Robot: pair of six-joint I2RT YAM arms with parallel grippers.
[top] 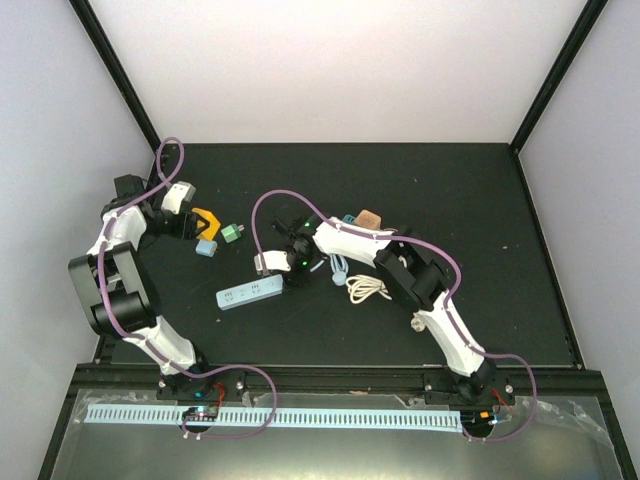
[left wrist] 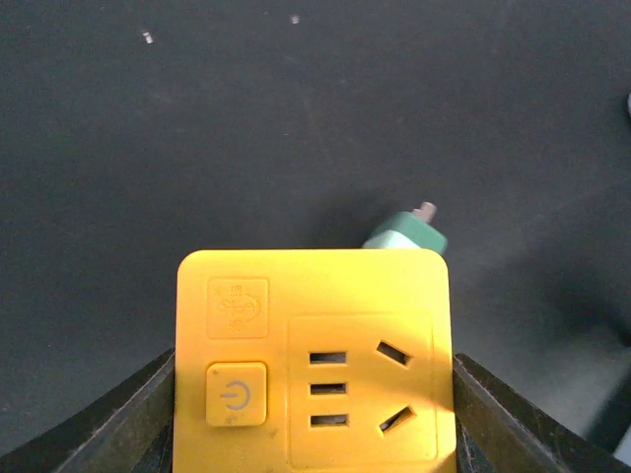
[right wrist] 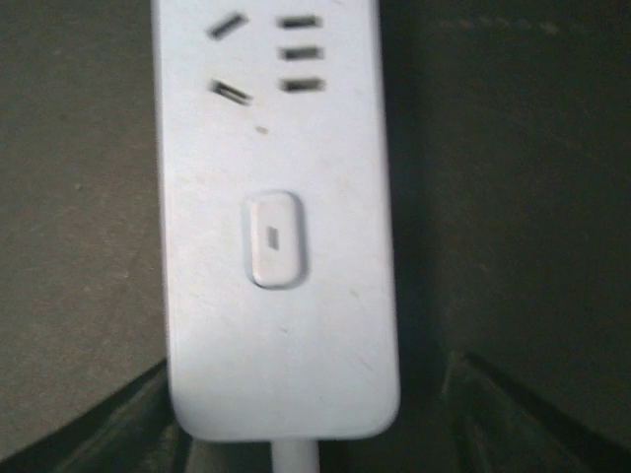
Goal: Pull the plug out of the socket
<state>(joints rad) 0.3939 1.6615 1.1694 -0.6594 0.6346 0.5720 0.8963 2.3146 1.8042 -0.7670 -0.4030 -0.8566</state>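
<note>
Left wrist view, risks. You cannot tell from here whether the green plug [left wrist: 406,233] sits in a hidden far face of the yellow socket [left wrist: 315,325] or merely lies against it on the counter [left wrist: 296,118]. The plug lies just beyond the fingertips of the left hand [left wrist: 314,394], toward its right finger. If it is seated, lifting the socket alone would likely carry the plug along, since nothing holds the plug. The fingers press on smooth side walls, so a hard pull could let the socket twist or slip out.

Right wrist view, risks. The white power strip [right wrist: 276,197] runs forward from between the fingers of the right hand [right wrist: 311,394], and its cord [right wrist: 294,458] leaves toward the palm. Its visible outlets are empty, so you would gain nothing by pulling here. Closing now would probably shove the strip sideways, because it lies off-centre, hard by the hand's left finger and apart from the right one. The picture is dim and soft, so contact is uncertain.

Hand states. Left hand: narrowed onto the yellow socket, both fingers touching its sides; the socket's front outlets are empty. Right hand: spread wider than the strip, straddling its cord end and gripping nothing.
</note>
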